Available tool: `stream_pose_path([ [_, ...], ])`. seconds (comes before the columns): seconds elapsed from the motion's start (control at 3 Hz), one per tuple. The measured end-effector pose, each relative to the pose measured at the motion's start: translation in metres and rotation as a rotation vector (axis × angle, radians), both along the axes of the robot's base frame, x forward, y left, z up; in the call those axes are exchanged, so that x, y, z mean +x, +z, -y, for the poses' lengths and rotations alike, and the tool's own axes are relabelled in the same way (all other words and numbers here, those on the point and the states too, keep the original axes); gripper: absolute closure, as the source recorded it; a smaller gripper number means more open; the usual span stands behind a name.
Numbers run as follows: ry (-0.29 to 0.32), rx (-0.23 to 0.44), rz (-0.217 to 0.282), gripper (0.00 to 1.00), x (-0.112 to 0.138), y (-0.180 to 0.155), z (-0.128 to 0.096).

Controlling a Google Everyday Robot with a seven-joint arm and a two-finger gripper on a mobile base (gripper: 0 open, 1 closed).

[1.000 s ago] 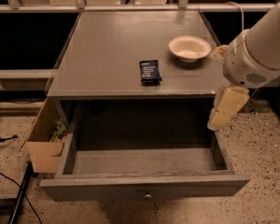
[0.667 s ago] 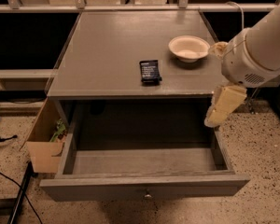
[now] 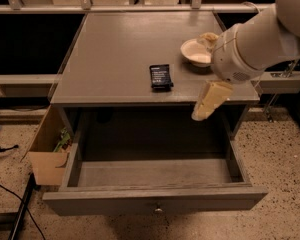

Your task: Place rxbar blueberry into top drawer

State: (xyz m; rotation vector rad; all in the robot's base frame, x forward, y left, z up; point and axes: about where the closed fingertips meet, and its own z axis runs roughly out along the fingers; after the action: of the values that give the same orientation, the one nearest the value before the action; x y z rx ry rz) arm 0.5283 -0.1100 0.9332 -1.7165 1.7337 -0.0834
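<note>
The rxbar blueberry (image 3: 160,76) is a dark flat wrapper with pale text lines, lying on the grey table top near its front edge. The top drawer (image 3: 155,202) is pulled open below it, its inside bare, with a small round knob on the front panel. My gripper (image 3: 206,105) hangs from the white arm at the right, over the table's front right edge and above the drawer's right side. It is to the right of the bar and apart from it, holding nothing that I can see.
A cream round bowl (image 3: 196,51) sits on the table top at the right, partly behind my arm. A brown cardboard box (image 3: 49,151) with items inside stands on the floor left of the drawer. Black cables lie on the floor at the left.
My arm and gripper have moved left and a little up, from beside the drawer's right wall toward the table's front edge, nearer the bar. The bar, bowl and drawer have not moved.
</note>
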Motion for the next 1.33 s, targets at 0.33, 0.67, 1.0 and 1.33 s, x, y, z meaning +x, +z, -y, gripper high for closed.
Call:
stream_pose_path([
  [0.33, 0.048, 0.036, 0.044, 0.0, 0.021, -0.004, -0.025],
  [0.67, 0.073, 0.056, 0.08, 0.0, 0.044, -0.014, -0.046],
  [1.0, 0.068, 0.035, 0.096, 0.0, 0.088, -0.045, -0.074],
  [1.33, 0.053, 0.027, 0.122, 0.0, 0.094, -0.046, -0.069],
])
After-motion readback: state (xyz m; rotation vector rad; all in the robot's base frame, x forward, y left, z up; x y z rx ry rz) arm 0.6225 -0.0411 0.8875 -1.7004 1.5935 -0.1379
